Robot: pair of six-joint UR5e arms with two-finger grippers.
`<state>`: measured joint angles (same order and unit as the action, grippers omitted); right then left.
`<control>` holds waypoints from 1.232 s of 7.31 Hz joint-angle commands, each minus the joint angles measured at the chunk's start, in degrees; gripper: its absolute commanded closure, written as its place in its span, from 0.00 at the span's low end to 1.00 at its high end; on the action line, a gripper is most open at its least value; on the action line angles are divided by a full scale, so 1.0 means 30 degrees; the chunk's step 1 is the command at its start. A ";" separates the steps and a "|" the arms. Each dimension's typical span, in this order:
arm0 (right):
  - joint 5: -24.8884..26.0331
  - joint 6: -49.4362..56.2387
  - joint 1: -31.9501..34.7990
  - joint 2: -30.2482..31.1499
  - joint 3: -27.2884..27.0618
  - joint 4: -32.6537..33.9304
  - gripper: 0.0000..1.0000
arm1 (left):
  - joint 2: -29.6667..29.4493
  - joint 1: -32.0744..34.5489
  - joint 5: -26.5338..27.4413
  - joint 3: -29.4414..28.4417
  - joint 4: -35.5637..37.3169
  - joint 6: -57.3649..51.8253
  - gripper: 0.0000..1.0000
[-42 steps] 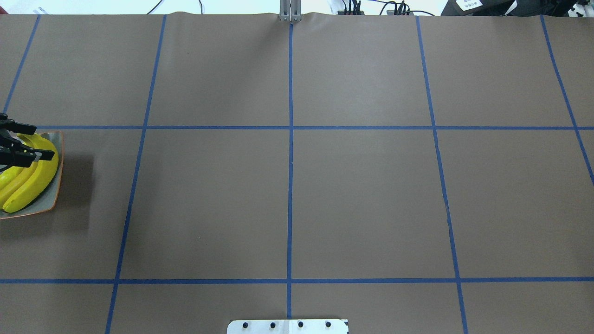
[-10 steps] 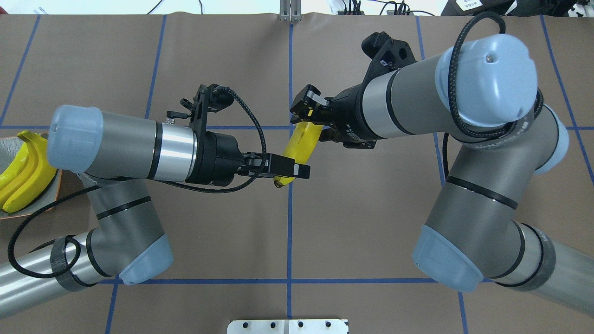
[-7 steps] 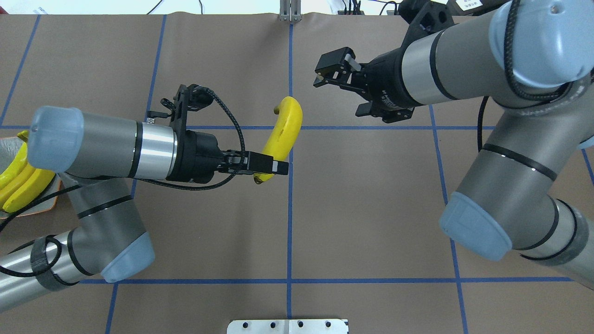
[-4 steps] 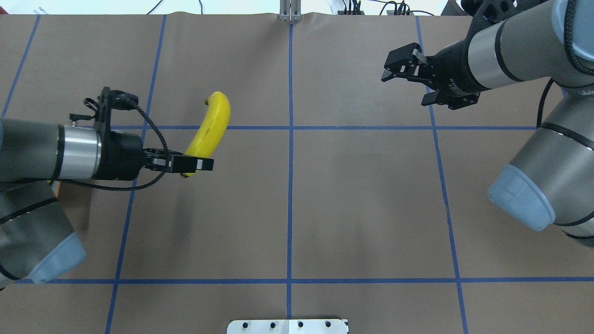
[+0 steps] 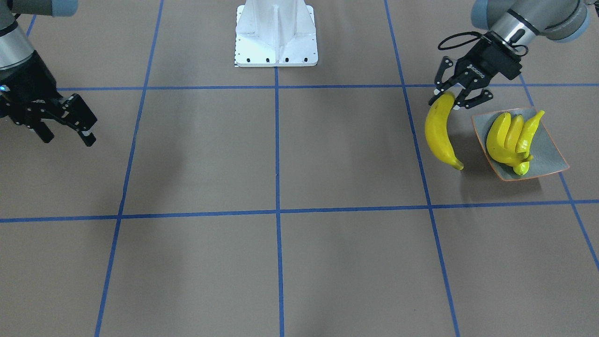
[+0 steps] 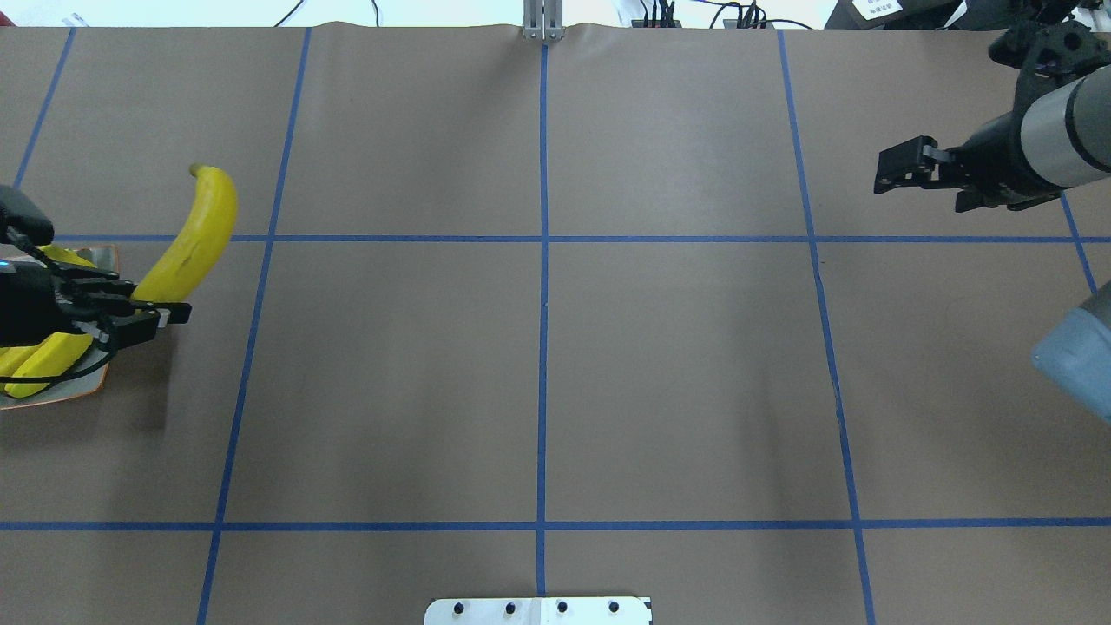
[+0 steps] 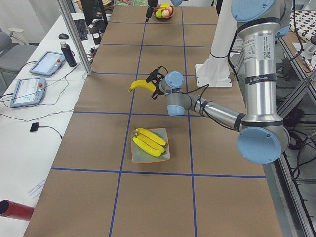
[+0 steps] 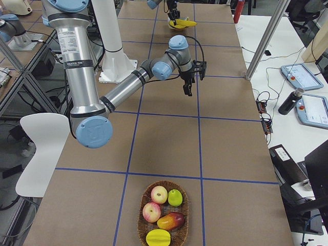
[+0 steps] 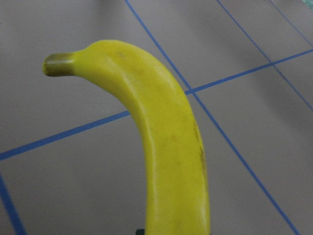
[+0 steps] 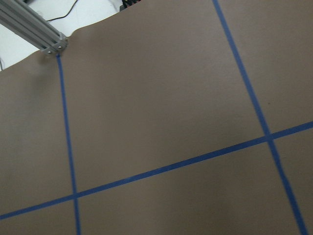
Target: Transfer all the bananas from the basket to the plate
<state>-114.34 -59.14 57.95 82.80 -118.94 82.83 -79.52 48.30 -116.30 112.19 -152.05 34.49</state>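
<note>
The left gripper [image 5: 444, 97] clamps a banana [image 5: 437, 131] beside the plate [image 5: 548, 150] at the table's [image 6: 538, 391] left edge; the right gripper [image 5: 68, 138], fingers spread, hangs near its right edge.

The left arm [image 7: 258, 94] and right arm [image 8: 81, 72] are silver-grey tubes with pale blue joint caps [image 7: 258, 146]; left gripper [image 5: 447, 100] and right gripper [image 5: 68, 138] are black; a black cable [image 5: 441, 45] loops in the front view's upper right; the base [image 5: 276, 28] is white.
</note>
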 commanded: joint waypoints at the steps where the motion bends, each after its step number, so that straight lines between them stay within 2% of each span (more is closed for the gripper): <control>1: -0.0002 0.4605 0.1769 0.1837 0.0794 -0.0013 0.00 | 0.2794 0.0831 0.0093 -0.0013 -0.0030 -0.5821 1.00; 2: -0.0031 0.6828 0.2589 0.2452 0.1349 -0.0072 0.00 | 0.4083 0.1123 0.0181 -0.0129 -0.0031 -0.8018 1.00; 4: -0.0002 1.0031 0.3967 0.3451 0.2172 -0.0131 0.00 | 0.5555 0.1125 0.0445 -0.0683 -0.0031 -0.9529 1.00; 5: -0.0147 1.0740 0.4380 0.3629 0.2262 -0.0131 0.00 | 0.5503 0.1125 0.0909 -0.1470 -0.0031 -0.9999 1.00; 6: -0.0149 1.0921 0.4529 0.3630 0.2408 -0.0131 0.00 | 0.5241 0.1067 0.1523 -0.2087 -0.0002 -1.0003 0.95; 7: -0.0149 1.0923 0.4531 0.3630 0.2410 -0.0131 0.00 | 0.5180 0.0980 0.1558 -0.2238 0.0028 -0.9974 0.73; 8: -0.0149 1.0923 0.4560 0.3630 0.2439 -0.0131 0.00 | 0.4977 0.0979 0.1559 -0.2326 0.0028 -0.9974 0.36; 9: -0.0149 1.0923 0.4589 0.3630 0.2439 -0.0131 0.00 | 0.4830 0.0979 0.1530 -0.2356 0.0028 -0.9945 0.07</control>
<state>-114.78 -26.45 71.57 93.66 -111.68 82.44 -64.44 51.29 -111.75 105.45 -151.98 4.62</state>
